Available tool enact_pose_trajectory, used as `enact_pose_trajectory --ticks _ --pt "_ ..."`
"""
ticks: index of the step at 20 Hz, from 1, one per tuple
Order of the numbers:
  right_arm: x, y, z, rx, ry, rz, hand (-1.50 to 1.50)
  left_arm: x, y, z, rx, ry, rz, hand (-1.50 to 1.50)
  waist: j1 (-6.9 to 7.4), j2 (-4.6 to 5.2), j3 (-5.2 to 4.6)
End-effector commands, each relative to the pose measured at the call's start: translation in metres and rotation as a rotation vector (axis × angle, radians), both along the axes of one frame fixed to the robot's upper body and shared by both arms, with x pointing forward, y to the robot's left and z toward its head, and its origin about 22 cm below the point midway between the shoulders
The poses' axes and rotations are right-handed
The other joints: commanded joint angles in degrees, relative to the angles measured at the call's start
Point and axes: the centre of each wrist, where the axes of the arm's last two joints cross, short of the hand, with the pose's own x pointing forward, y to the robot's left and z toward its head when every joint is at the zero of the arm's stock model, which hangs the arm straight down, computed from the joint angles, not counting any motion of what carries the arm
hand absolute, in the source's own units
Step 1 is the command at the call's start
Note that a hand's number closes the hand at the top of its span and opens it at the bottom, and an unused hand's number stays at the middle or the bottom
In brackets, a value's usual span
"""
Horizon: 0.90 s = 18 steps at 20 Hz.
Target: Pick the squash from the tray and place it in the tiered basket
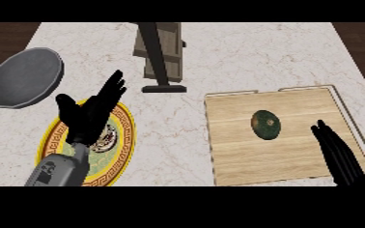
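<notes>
A dark green squash (265, 124) lies on the wooden tray (299, 159) at the right of the counter. My right hand (336, 152) hovers over the tray's right side, fingers straight and open, a short way right of the squash and not touching it. The tiered basket (160, 53) stands at the back centre, seen from above as wooden slats on a dark post and base. My left hand (89, 111) is open with fingers up, over the yellow-rimmed plate at the left.
A yellow-rimmed patterned plate (125, 147) lies at the front left under my left forearm. A grey round pan or lid (28, 77) sits at the far left. Dark wood shows beyond the marble counter's back corners.
</notes>
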Motion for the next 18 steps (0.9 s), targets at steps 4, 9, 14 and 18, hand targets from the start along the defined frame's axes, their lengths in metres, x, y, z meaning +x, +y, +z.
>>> enact_pose_trajectory --ticks 4,9,14,18 --pt "0.022 0.051 -0.019 -0.123 0.113 -0.101 -1.50 0.009 -0.009 -0.002 0.002 -0.009 0.003 0.00 0.09 0.05 0.18" --pt "0.034 0.061 -0.038 -0.109 0.151 -0.104 -1.50 -0.002 -0.001 0.006 0.012 -0.001 -0.003 0.00 0.10 -0.04 0.24" --pt "0.032 0.067 -0.036 -0.152 0.202 -0.123 -1.50 0.003 0.005 -0.008 0.000 0.005 -0.002 0.00 -0.14 -0.04 0.22" --pt "0.041 0.064 -0.039 -0.145 0.179 -0.175 -1.50 -0.015 -0.001 0.012 0.002 -0.002 0.002 0.00 0.11 -0.11 0.23"
